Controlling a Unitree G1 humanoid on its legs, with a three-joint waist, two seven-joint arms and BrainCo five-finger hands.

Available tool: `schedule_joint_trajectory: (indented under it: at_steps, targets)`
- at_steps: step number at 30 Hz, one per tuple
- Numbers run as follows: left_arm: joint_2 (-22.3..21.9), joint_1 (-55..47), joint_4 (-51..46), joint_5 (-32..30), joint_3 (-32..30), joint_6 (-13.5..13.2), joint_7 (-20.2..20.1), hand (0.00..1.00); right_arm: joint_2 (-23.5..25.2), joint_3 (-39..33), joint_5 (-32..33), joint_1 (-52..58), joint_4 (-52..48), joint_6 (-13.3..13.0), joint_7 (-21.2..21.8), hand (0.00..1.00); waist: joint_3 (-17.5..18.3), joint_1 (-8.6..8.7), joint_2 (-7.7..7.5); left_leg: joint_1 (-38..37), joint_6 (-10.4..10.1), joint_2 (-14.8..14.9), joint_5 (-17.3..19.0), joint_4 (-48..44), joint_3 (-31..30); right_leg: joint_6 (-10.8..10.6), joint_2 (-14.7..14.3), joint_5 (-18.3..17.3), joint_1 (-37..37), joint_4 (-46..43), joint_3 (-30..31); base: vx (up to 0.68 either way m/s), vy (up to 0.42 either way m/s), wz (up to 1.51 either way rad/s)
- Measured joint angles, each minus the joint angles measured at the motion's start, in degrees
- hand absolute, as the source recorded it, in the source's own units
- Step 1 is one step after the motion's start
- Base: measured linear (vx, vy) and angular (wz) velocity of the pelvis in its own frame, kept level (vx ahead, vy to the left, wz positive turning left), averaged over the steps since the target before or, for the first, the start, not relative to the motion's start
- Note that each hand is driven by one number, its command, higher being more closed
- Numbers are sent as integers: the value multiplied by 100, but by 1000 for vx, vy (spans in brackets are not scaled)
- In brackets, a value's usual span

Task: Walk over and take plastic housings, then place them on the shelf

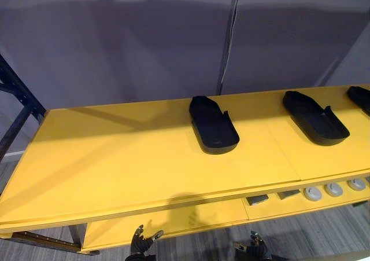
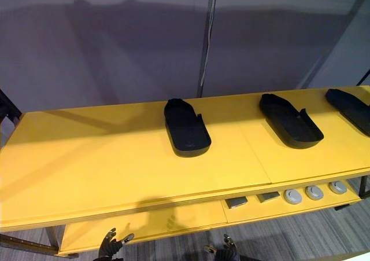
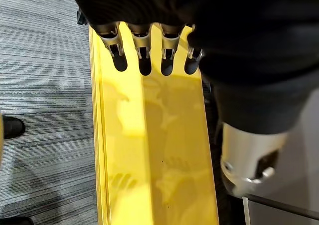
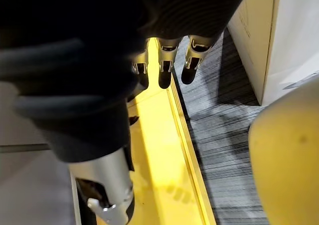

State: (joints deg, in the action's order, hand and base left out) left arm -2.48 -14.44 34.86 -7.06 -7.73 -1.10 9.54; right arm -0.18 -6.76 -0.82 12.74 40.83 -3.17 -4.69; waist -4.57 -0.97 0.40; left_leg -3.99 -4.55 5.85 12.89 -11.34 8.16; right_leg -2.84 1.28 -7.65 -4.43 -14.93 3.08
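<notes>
Shelf: the yellow shelf (image 1: 115,157) has a broad top board that carries the task's things, with a lower tier (image 1: 173,220) beneath it.
Nearest housing: a black plastic housing (image 1: 213,125) lies flat, hollow side up, near the middle of the top board. Its long axis runs front to back.
Other housings: a second housing (image 1: 315,117) lies well apart on the robot's right. A third housing (image 1: 359,97) is cut by the view's edge.
Placement, judged: the housings rest open-face up and spaced out, so each can be reached without disturbing its neighbour.
Left hand: the left hand (image 1: 140,242) hangs low in front of the shelf. Its fingers (image 3: 144,60) are straight, side by side, and hold nothing.
Right hand: the right hand (image 1: 254,249) is also low. Its fingers (image 4: 164,70) are relaxed in a row and empty.
Posture, judged: both hands are below the top board and neither touches a housing, so no reach has begun.
Lower tier contents: three round grey discs (image 1: 333,188) and two small dark blocks (image 1: 257,199).
Edges: the front lip overhangs the lower tier. A grey wall (image 1: 115,41) and a metal post (image 1: 228,38) close the back.
Open room: the left half of the top board is bare. Approach from the front and from above looks unobstructed.
</notes>
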Motion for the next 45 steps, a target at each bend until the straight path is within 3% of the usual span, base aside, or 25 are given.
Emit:
schedule_joint_trajectory:
  at_steps: [8, 11, 12, 13, 14, 15, 18, 20, 22, 24, 27, 28, 29, 30, 31, 32, 35, 36, 37, 38, 39, 40, 41, 42, 45]
  targets:
    - [-61, 140, -272, 12, 11, -55, 39, 0, 3, 23, -95, -211, -324, 11, -3, 0, -198, 15, -29, 398, 242, 74, 498, -1007, 291, -55, -243, 8, -526, -376, 671, -42, 36, -49]
    - [-57, 219, -285, 11, 4, -91, 140, 0, 4, 57, -184, -544, -461, 12, -20, 0, -280, 12, -64, 598, 334, 57, 603, -1119, 789, -208, -386, 488, -924, -227, 1288, -136, 125, -131]
    - [-27, 371, -284, 11, 6, -90, 154, 0, 13, 66, -209, -645, -534, 27, -45, 0, -365, 9, -106, 704, 364, 82, 587, -1136, 1015, -225, -391, 834, -1085, -58, 1300, -231, 112, -106]
    - [-14, 538, -270, 8, 14, -97, 157, 0, 21, 70, -280, -713, -607, 32, -86, 0, -426, 23, -119, 801, 514, 128, 501, -1042, 1224, -155, -281, 1011, -1122, 169, 883, -248, 94, -89]
    - [-4, 626, -267, 5, 25, -95, 158, 0, 17, 69, -310, -717, -609, 35, -92, 0, -460, 20, -135, 808, 573, 100, 461, -996, 1297, -143, -194, 870, -1181, -83, 517, -204, 111, -62]
    - [2, 766, -265, -1, 86, -95, 160, 0, -4, 64, -335, -705, -602, 66, -109, 0, -494, 13, -149, 761, 642, 65, 390, -893, 1443, -86, -31, 441, -1222, -744, -31, -112, 101, -40]
    - [30, 917, -154, -126, 168, -94, 140, 0, -15, 77, -427, -634, -384, 61, -126, 0, -472, 54, -179, 699, 682, -47, 204, -653, 1621, -158, 152, -455, -826, -1675, -406, -56, 50, -29]
    - [134, 937, -56, -182, 153, -88, 140, 0, -67, 147, -428, -776, 58, 65, -124, 0, -393, 60, -267, 787, 663, -86, 145, -632, 1843, -202, 355, -671, -592, -1618, -777, -18, -31, -65]
    - [209, 1002, 69, -222, 20, -28, 142, 0, -297, 403, -439, -1090, 359, 75, -127, 0, -351, 6, -314, 1036, 701, -205, -43, -613, 1885, -2, 379, -551, -740, -896, -1097, -50, -84, -135]
    - [230, 1055, 237, -222, 43, -13, 140, 0, -582, 513, -555, -1427, 619, 75, -162, 0, -282, 76, -155, 1035, 674, -81, -329, -255, 1913, 194, 92, 137, -532, 182, -1005, -93, -112, -122]
    - [236, 1063, 279, -223, 87, -27, 138, 0, -587, 518, -681, -1430, 706, 77, -200, 0, -161, 70, -223, 767, 559, -4, -596, 32, 2281, 257, -92, 783, -328, 1057, -885, -125, -60, -105]
    - [233, 1059, 299, -223, 80, -30, 137, 0, -573, 520, -693, -1489, 704, 75, -202, 0, -125, 57, -218, 769, 556, 55, -622, 53, 2416, 337, -63, 826, -319, 1220, -1040, -114, -67, -121]
    - [230, 1067, 323, -223, 74, -35, 137, 0, -569, 522, -754, -1565, 704, 75, -203, 0, -135, 5, -199, 721, 555, 90, -622, 79, 2658, 561, 122, 578, -386, 944, -1946, -51, -28, -140]
    - [273, 1000, 352, -220, 106, -22, 139, 0, -555, 570, -804, -1625, 719, 76, -203, 0, -162, -11, -179, 530, 553, 104, -617, 110, 3031, 478, 761, 315, -572, 177, -3447, -45, -28, -144]
    - [313, 958, 360, -218, 111, -16, 138, 0, -543, 633, -827, -1625, 730, 76, -202, 0, -158, -23, -198, 424, 544, 104, -609, 104, 3148, 421, 936, 315, -581, -10, -3761, -9, -33, -145]
    - [349, 867, 410, -218, 108, -7, 139, 0, -547, 735, -879, -1603, 739, 75, -203, 0, -163, -2, -178, 260, 531, 102, -602, 100, 3282, 474, 905, 318, -540, -98, -4023, -3, -67, -105]
    - [375, 862, 567, -219, 140, -2, 137, 0, -546, 764, -917, -1447, 738, 74, -202, 0, -245, 3, -131, 115, 441, 468, -543, -422, 3300, 624, 493, 433, -245, 347, -3559, -44, -133, -90]
    - [411, 867, 601, -220, 136, -2, 136, 0, -512, 824, -917, -1300, 712, 73, -202, 0, -291, 2, -246, 312, 319, 793, -344, -1167, 3219, 600, 281, 476, -119, 647, -3307, -123, -246, -122]
    - [415, 842, 641, -219, 137, 0, 135, 0, -471, 848, -911, -1291, 700, 69, -207, 0, -319, -1, -206, 502, 84, 1004, -183, -1635, 3031, 635, 66, 474, -37, 915, -3063, -134, -252, -118]
    - [416, 836, 670, -219, 140, -2, 134, 0, -487, 876, -906, -1283, 702, 70, -220, 0, -373, 4, -231, 582, 33, 1050, -143, -1755, 2974, 623, -34, 465, 15, 1084, -2955, -97, -244, -130]
    - [331, 811, 705, -217, 139, -3, 138, 0, -561, 873, -900, -1261, 698, 67, -229, 0, -442, -30, -77, 770, 241, 1135, -72, -1710, 2590, 700, -232, 408, 49, 993, -2858, -17, -113, -104]
    - [320, 798, 679, -214, 154, -24, 145, 0, -575, 878, -896, -1266, 678, 65, -246, 0, -526, -33, -82, 852, 194, 1074, 52, -1790, 2247, 876, -89, 254, -38, 418, -2854, 47, -76, -124]
    - [298, 844, 765, -210, 256, -4, 140, 0, -633, 861, -896, -1269, 729, 78, -254, 0, -700, -26, 22, 928, 19, 938, 132, -1818, 1417, 760, -197, 104, 14, 225, -2672, 24, -16, -108]
    - [293, 784, 755, -210, 310, -6, 134, 0, -609, 847, -896, -1200, 725, 77, -257, 0, -707, -11, -12, 1044, -50, 624, 174, -1619, 576, 765, -239, 119, 35, 229, -2526, 14, -26, -96]
    - [297, 799, 722, -91, 309, -37, 157, 0, -587, 756, -891, -1145, 721, 70, -266, 0, -712, -47, -52, 1135, -79, -48, 180, -885, -766, 684, -253, 178, -27, 302, -2085, -3, -31, -83]
